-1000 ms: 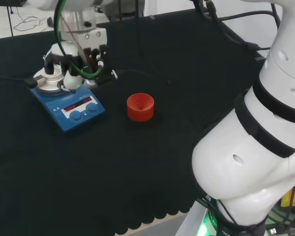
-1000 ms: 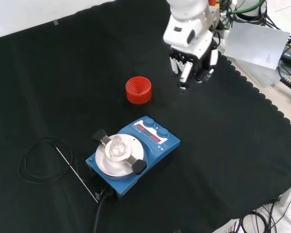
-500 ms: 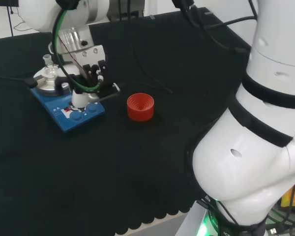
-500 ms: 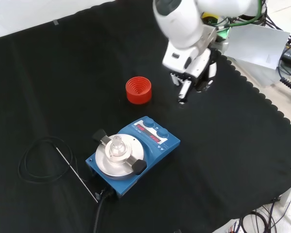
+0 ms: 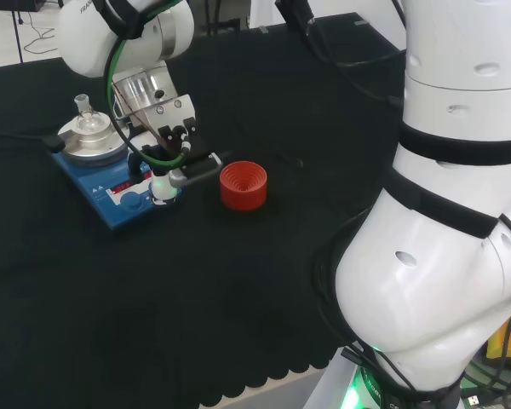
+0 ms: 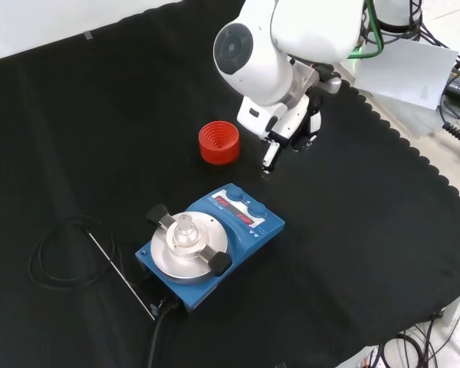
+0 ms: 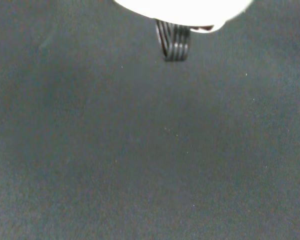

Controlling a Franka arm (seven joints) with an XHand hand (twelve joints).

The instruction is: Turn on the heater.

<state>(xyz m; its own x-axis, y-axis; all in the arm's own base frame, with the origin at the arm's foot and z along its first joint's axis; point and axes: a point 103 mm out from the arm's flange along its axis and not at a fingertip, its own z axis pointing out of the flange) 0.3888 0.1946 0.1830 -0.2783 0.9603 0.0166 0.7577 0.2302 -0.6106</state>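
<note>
Though partly hidden, hand [image 6: 290, 126] near heater [image 6: 211, 243]

We see a blue heater [image 6: 215, 245] with two blue knobs [image 6: 247, 204], red glowing displays [image 6: 231, 211] between white markings, and a round silver top plate [image 6: 185, 247] flanked by black clamps [image 6: 218, 264]. On that plate stands a clear glass piece [image 6: 185, 228]. Just beyond the heater's knob end sits a red ribbed ring [image 6: 218, 142]. The robot hand [image 6: 280, 142] near the ring is black and white, on a white arm [image 6: 291, 38] with a round grey cap [image 6: 234, 50] and a green cable [image 5: 145, 153]. The desk [image 6: 368, 253] wears plain black cloth with a scalloped edge, and a black cord [image 6: 57, 253] loops beside the heater.
</note>
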